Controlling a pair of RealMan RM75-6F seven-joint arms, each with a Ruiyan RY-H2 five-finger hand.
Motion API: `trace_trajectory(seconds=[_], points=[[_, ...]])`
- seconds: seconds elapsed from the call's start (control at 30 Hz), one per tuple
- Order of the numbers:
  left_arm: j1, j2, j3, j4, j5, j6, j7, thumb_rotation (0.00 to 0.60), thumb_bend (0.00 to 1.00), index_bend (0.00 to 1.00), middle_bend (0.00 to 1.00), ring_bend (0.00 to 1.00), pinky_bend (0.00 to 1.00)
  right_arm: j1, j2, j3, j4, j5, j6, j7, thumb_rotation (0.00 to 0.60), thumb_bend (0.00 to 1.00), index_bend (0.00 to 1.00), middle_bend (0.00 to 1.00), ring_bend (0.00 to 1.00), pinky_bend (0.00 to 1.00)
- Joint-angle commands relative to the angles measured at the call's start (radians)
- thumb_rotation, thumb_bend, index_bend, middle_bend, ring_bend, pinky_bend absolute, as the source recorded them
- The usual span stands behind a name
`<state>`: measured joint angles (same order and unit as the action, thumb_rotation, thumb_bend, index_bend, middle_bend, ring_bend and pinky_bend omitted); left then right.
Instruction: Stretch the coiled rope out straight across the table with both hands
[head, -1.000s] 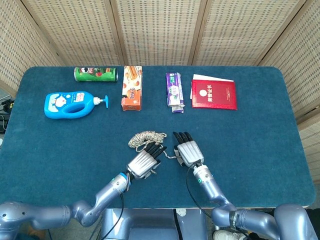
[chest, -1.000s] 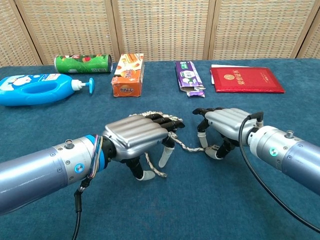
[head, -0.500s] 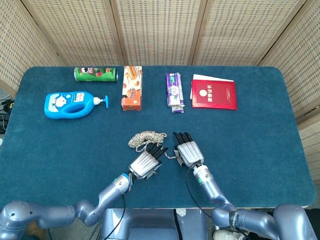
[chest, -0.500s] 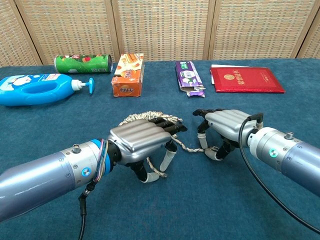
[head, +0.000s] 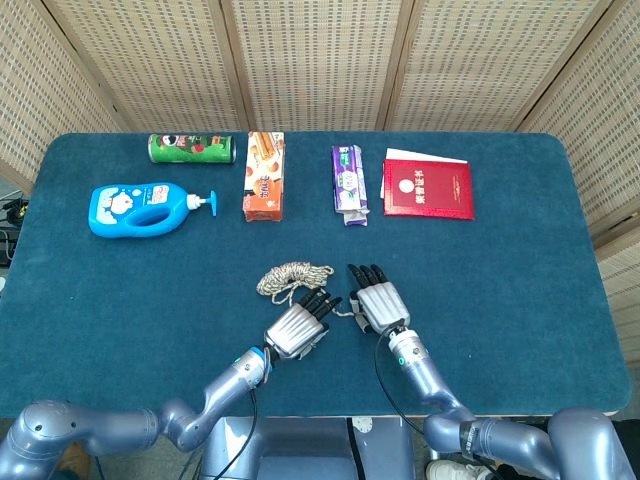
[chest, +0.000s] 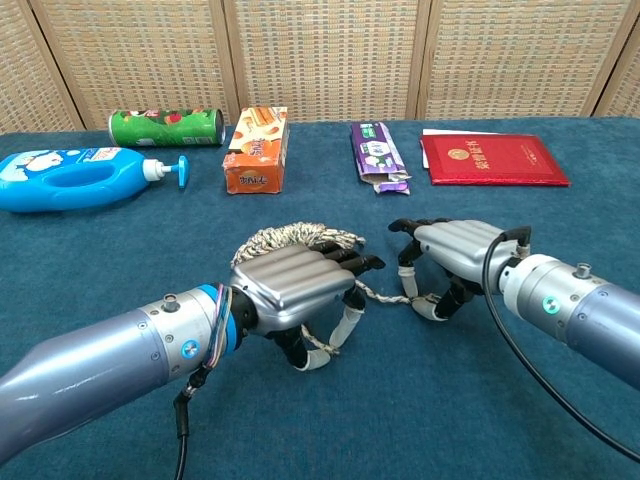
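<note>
The beige rope (head: 290, 276) lies mostly coiled near the table's front middle; in the chest view the rope (chest: 292, 236) shows just beyond my left hand. One strand (chest: 385, 294) runs from under the left hand to the right hand. My left hand (head: 297, 328) lies over the coil's near edge, fingers reaching forward. Under the left hand (chest: 295, 290) the thumb and a finger pinch a short rope end. My right hand (head: 378, 305) sits just right of the coil. The right hand (chest: 450, 255) has its fingers curled down, gripping the strand's other end.
Along the far side lie a blue pump bottle (head: 140, 208), a green can (head: 191, 148), an orange box (head: 264, 176), a purple packet (head: 350, 182) and a red booklet (head: 428, 187). Blue cloth covers the table (head: 520, 280). Woven screens stand behind.
My left hand has shifted right and a little back, closer to the right hand, closing on the rope end. The right hand and the coil have hardly moved.
</note>
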<state>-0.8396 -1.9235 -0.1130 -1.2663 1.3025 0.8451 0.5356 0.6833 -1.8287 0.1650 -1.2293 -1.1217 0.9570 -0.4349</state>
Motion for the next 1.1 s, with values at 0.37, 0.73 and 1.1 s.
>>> trace_trajectory(seconds=[0.37, 0.73, 1.1], points=[[-0.002, 0.006, 0.004, 0.003, -0.014, 0.004, -0.008, 0.6, 0.39, 0.6, 0.0, 0.0, 0.0, -0.002, 0.001, -0.003, 0.008, -0.001, -0.002, 0.008, 0.6, 0.43, 0.63, 0.0, 0.0, 0.0], [0.001, 0.022, 0.004, -0.008, -0.004, 0.023, -0.036, 0.6, 0.42, 0.72, 0.0, 0.0, 0.0, -0.003, 0.001, -0.003, 0.01, -0.004, 0.0, 0.008, 0.6, 0.43, 0.63, 0.0, 0.0, 0.0], [0.042, 0.143, 0.025, -0.095, 0.034, 0.085, -0.08, 0.6, 0.42, 0.77, 0.0, 0.0, 0.0, -0.008, 0.015, 0.0, -0.005, -0.009, 0.021, -0.007, 0.6, 0.43, 0.64, 0.0, 0.0, 0.0]])
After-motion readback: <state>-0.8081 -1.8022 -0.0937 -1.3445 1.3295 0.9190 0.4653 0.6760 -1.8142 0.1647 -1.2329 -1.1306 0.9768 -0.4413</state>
